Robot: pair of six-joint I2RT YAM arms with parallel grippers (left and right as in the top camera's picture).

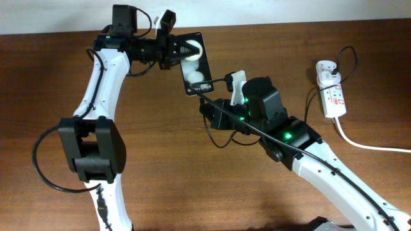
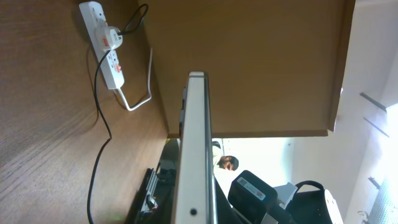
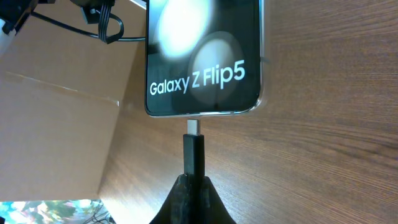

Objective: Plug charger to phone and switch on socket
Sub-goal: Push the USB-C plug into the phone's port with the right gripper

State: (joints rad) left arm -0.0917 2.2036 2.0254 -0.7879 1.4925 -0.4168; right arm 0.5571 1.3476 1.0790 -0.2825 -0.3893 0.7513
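Observation:
My left gripper (image 1: 180,54) is shut on the black phone (image 1: 196,64) and holds it above the table, its screen showing two white glare spots. In the left wrist view the phone (image 2: 196,137) is edge-on between my fingers (image 2: 194,211). My right gripper (image 1: 210,108) is shut on the charger's black plug (image 3: 193,155). The plug's silver tip (image 3: 194,127) meets the phone's bottom edge (image 3: 202,74) below the white lettering, and some of the metal still shows. The white socket (image 1: 333,96) lies at the right with the charger's white adapter (image 1: 327,70) in it. The socket (image 2: 106,53) also shows in the left wrist view.
The charger's thin black cable (image 1: 257,130) runs from the adapter under my right arm to the plug. The socket's thick white cord (image 1: 366,145) trails off to the right edge. The table's far edge (image 1: 289,25) is behind the phone.

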